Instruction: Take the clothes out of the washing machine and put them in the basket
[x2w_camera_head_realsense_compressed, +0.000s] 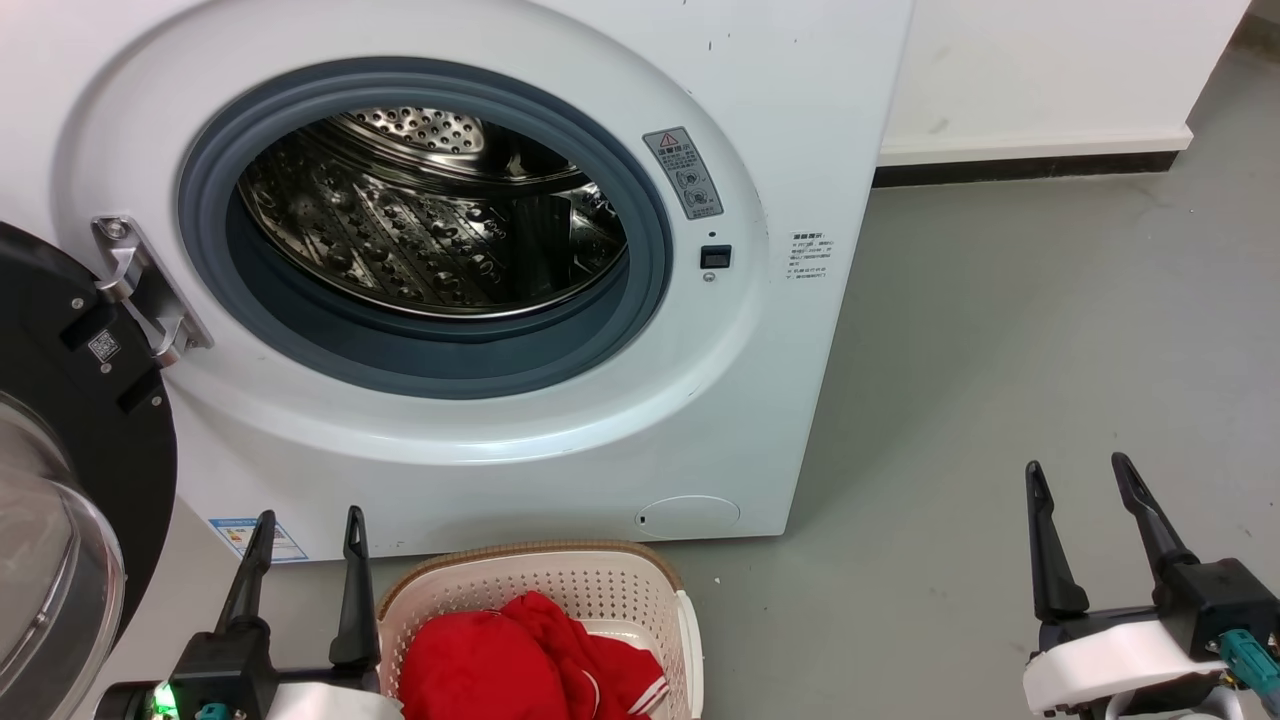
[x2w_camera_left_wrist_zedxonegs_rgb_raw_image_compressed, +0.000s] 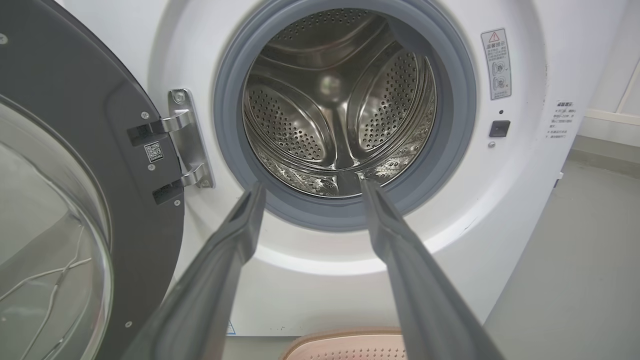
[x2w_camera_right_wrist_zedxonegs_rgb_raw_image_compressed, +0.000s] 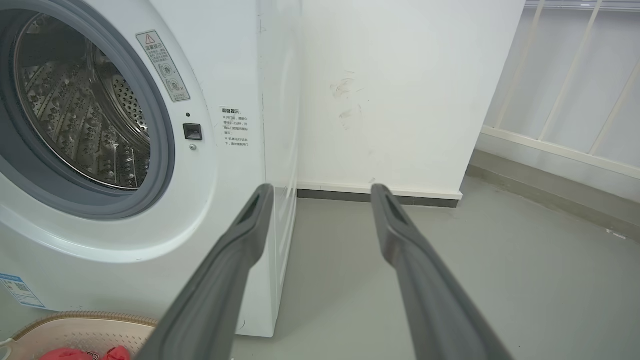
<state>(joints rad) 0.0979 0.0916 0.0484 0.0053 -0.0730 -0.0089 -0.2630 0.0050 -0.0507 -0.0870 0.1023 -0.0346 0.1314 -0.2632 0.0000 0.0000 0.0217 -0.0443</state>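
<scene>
Red clothes (x2w_camera_head_realsense_compressed: 520, 660) lie heaped in the basket (x2w_camera_head_realsense_compressed: 600, 585), which stands on the floor (x2w_camera_head_realsense_compressed: 1000, 350) just in front of the washing machine (x2w_camera_head_realsense_compressed: 800, 200). Door (x2w_camera_head_realsense_compressed: 90, 430) swung wide to the robot's left; drum (x2w_camera_head_realsense_compressed: 420, 230) shows bare steel, no red in the part on view. Task looks done or nearly so. Risks, as judged: the lowest front of the drum sits behind the grey ring (x2w_camera_head_realsense_compressed: 440, 365) in the head view, so a small piece could be missed there, though the left wrist view shows nothing. Left gripper (x2w_camera_head_realsense_compressed: 309, 518) hangs just beside the basket's rim, with the open door close on its other side; a careless sideways swing could shove the light basket or strike the glass. The heap rides high at the near edge and might spill if bumped. Both arms low, short of the machine, fingers pointing up toward it. Left gripper's fingers spread, nothing between them; right gripper (x2w_camera_head_realsense_compressed: 1077, 465), well apart over bare floor, likewise spread and empty.
</scene>
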